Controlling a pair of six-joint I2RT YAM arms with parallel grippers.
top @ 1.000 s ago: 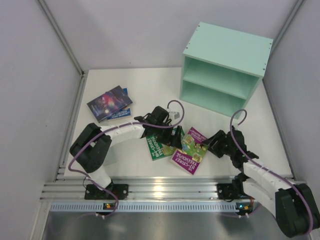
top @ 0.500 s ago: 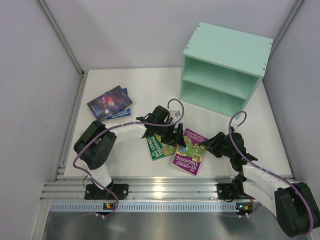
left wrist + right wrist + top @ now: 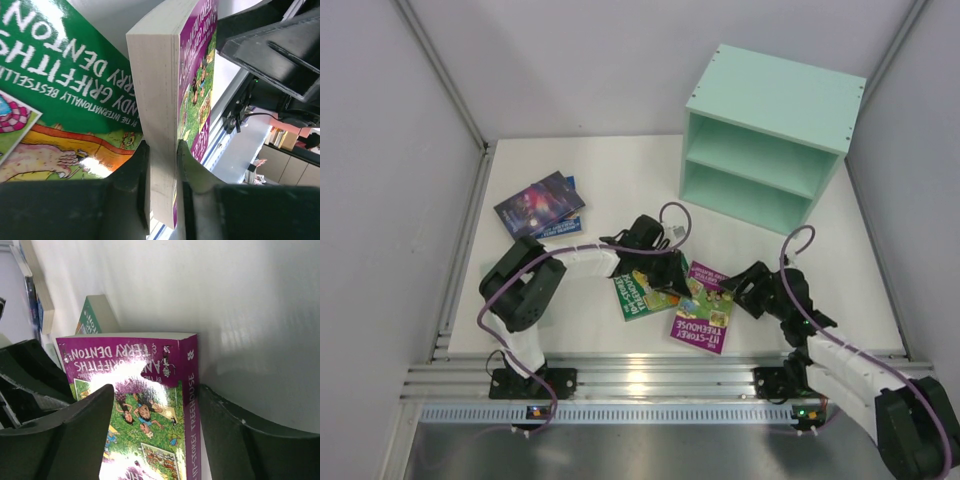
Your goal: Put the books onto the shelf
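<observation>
The purple-and-green book [image 3: 702, 308] lies near the table's front, partly over the green book [image 3: 638, 292]. My left gripper [image 3: 672, 272] is shut on its page edge; in the left wrist view both pads press the page block [image 3: 155, 90] beside the green cover [image 3: 65, 75]. My right gripper [image 3: 738, 290] stands open at the spine side, one finger over the purple cover [image 3: 145, 410], the other on the table beside the spine. The dark blue-purple book [image 3: 538, 205] lies on a blue one [image 3: 560, 228] at the left. The mint-green shelf [image 3: 770, 135] stands at the back right, both compartments open toward me.
An aluminium rail [image 3: 640, 380] runs along the near edge by the arm bases. Grey walls close in the table on the left, the back and the right. White table surface [image 3: 620, 175] shows between the book pile and the shelf.
My left gripper has closed onto the purple-and-green book's page edge. That book has turned and slid slightly toward the front. The right gripper has shifted a little along the spine.
</observation>
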